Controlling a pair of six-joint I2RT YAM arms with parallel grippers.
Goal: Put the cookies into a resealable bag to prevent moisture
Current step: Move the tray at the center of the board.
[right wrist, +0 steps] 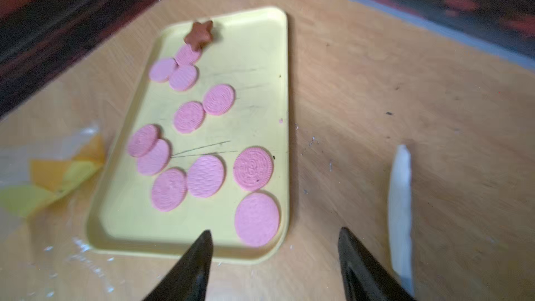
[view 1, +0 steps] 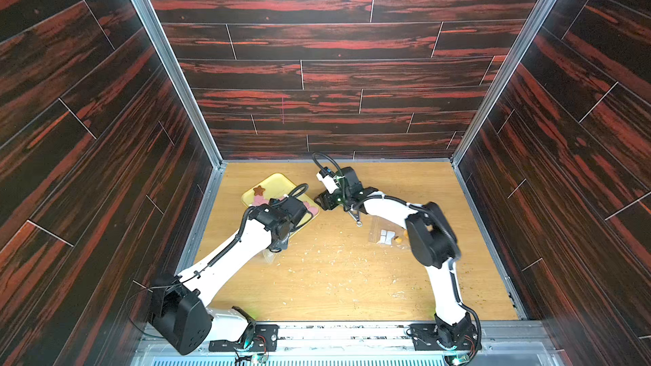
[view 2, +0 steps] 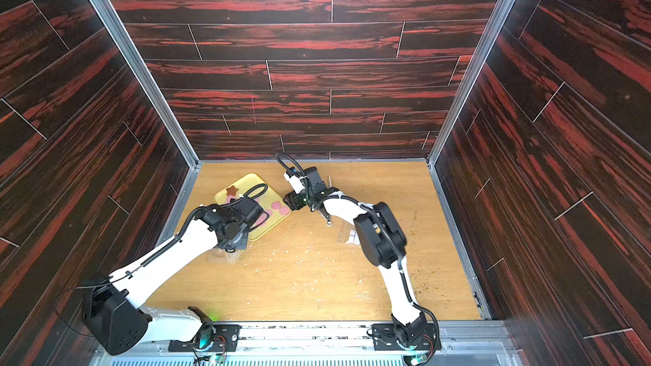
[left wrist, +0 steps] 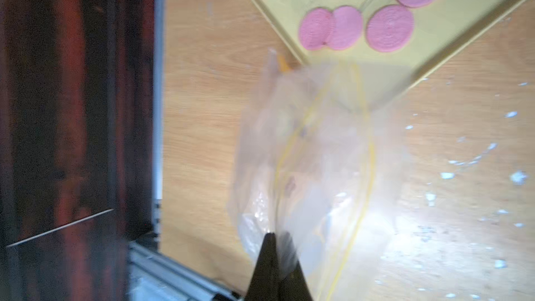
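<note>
Several pink round cookies [right wrist: 253, 168] and a brown star cookie [right wrist: 199, 33] lie on a yellow tray [right wrist: 254, 62], which stands at the back left of the table in both top views [view 1: 278, 183] [view 2: 252, 183]. The resealable bag [left wrist: 318, 146] is clear with a yellow line and hangs over the tray's near corner. My left gripper [left wrist: 270, 235] is shut on the bag's edge. Cookies [left wrist: 389, 28] lie just beyond the bag in the left wrist view. My right gripper [right wrist: 275, 231] is open and holds nothing. It hovers at the tray's end, close to the nearest pink cookie [right wrist: 257, 220].
A second clear bag [view 1: 385, 234] with white and yellow pieces lies partly under the right arm. White crumbs [view 1: 331, 262] are scattered over the wooden table. A white strip [right wrist: 401, 198] shows beside the right fingers. Dark wood-pattern walls close in the left, back and right sides.
</note>
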